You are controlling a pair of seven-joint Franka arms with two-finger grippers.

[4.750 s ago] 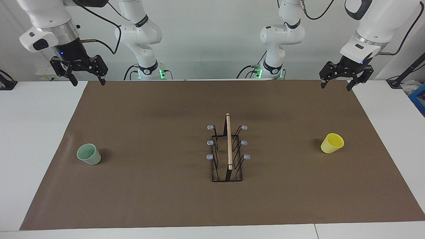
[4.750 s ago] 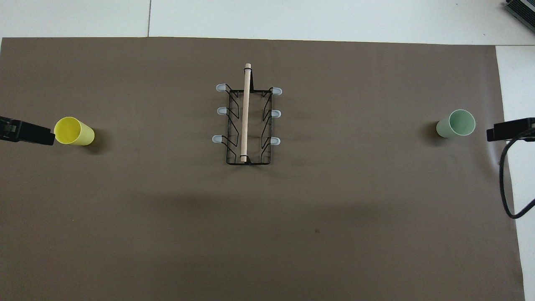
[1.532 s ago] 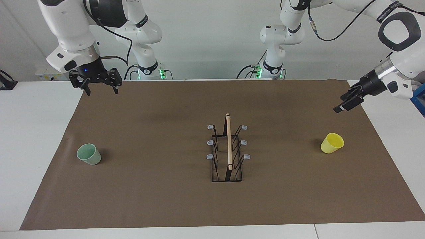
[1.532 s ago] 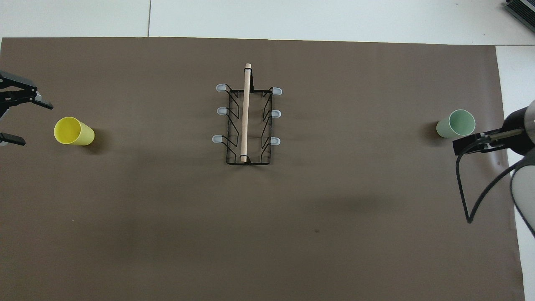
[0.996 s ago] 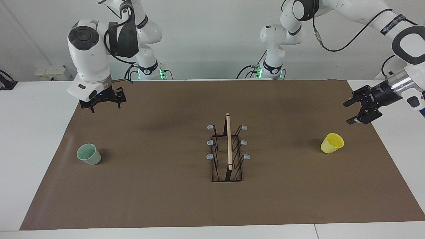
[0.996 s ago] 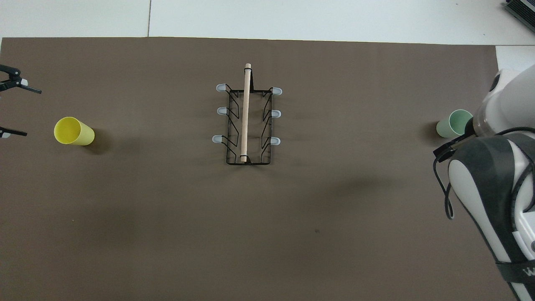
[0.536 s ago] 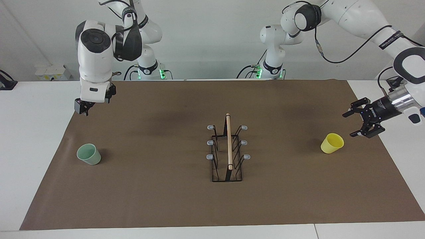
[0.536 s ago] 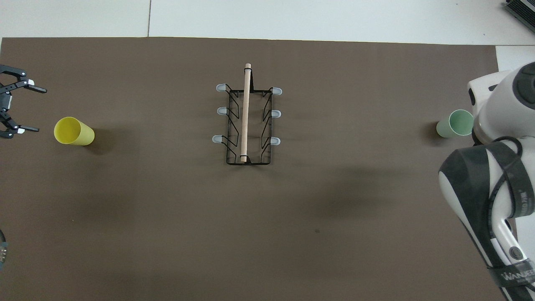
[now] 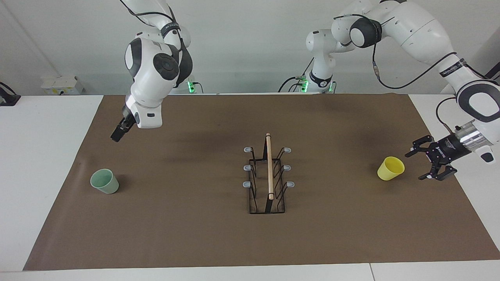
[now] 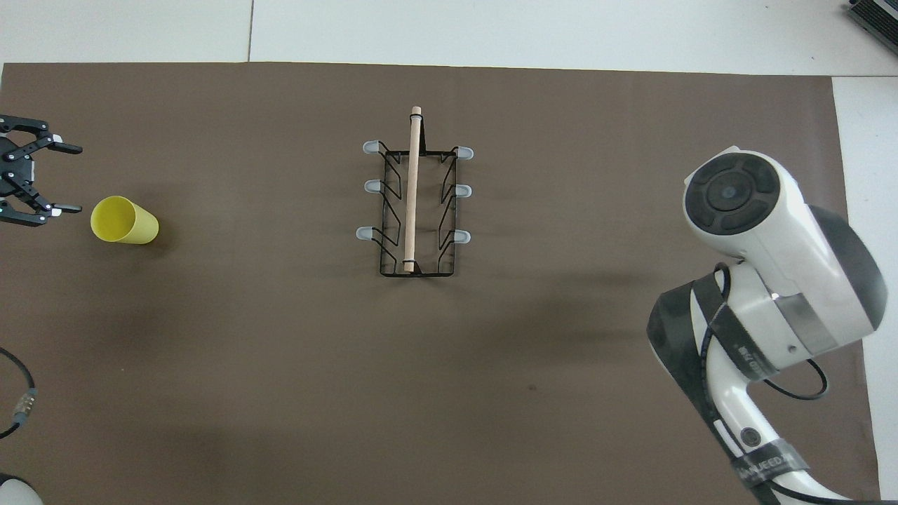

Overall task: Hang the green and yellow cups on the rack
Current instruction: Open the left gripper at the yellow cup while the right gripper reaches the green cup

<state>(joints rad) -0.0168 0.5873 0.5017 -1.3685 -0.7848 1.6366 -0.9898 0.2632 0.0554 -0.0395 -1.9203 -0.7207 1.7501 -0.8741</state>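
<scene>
Left tool (image 9: 427, 164) is hovering low with its fingers spread wide, just beside the yellow cup (image 9: 390, 168), at the brown mat's (image 9: 195, 234) edge toward the left arm's end. Right tool (image 9: 117, 134) is hanging over the mat; its opening cannot be told. Green cup (image 9: 104, 181) is sitting upright near the right arm's end. Wire rack (image 9: 268, 179) is standing mid-tabletop, well apart from both cups, with open mat all around. Arm lettering is unreadable.

Legible markings are few. A dark band (image 10: 761, 466) on the right arm's link near the bottom edge of the overhead view carries pale lettering, partly cut off and not fully readable. A similar band (image 9: 450, 70) on the left arm carries small lettering, unreadable.
</scene>
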